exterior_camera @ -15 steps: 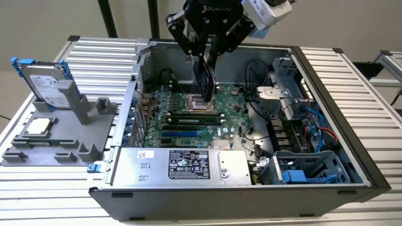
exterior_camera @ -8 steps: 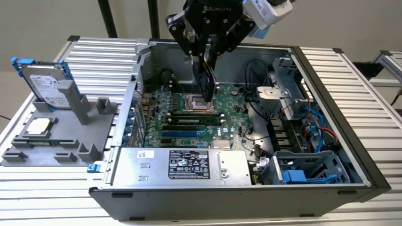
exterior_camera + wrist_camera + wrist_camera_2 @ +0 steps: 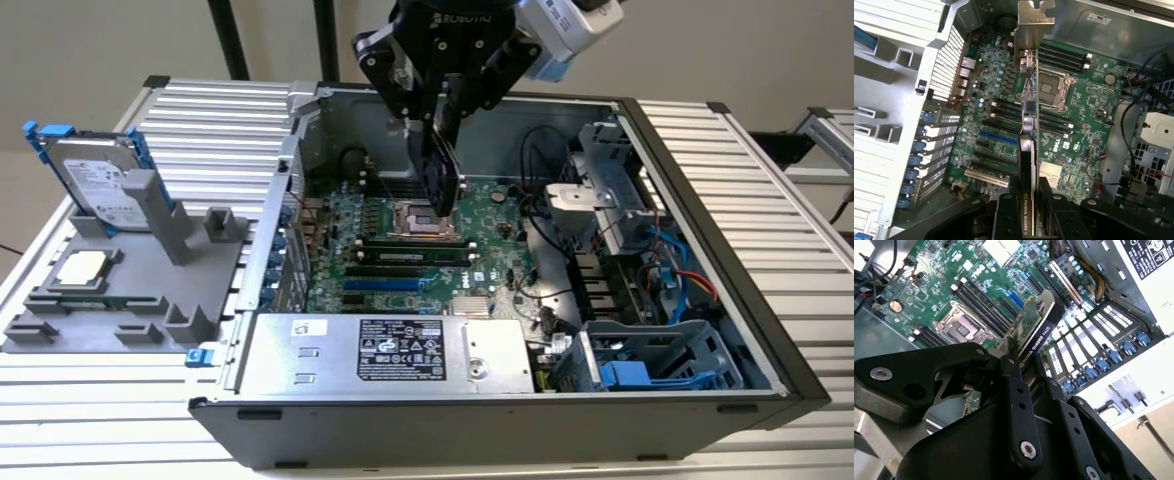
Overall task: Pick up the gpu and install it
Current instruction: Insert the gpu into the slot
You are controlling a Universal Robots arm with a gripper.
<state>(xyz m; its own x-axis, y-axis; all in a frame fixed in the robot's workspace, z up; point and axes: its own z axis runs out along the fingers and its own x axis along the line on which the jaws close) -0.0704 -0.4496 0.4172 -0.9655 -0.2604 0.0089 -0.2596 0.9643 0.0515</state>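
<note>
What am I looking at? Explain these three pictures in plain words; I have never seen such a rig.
This is one robot arm whose black gripper works like a two-fingered hand. The exterior view comes from a camera off the arm, looking down at an open grey metal computer case on a ribbed aluminium table. Both wrist views come from cameras riding on the arm, looking past it into the case. The gripper is shut on the gpu, a thin flat card, green circuit board on one face, black cover on the other, held edge-down over the green motherboard; it is not yet seated. On the exterior view's left, a grey plastic holder carries a silver hard drive with blue rails, standing upright, and a small square silver chip.
</note>
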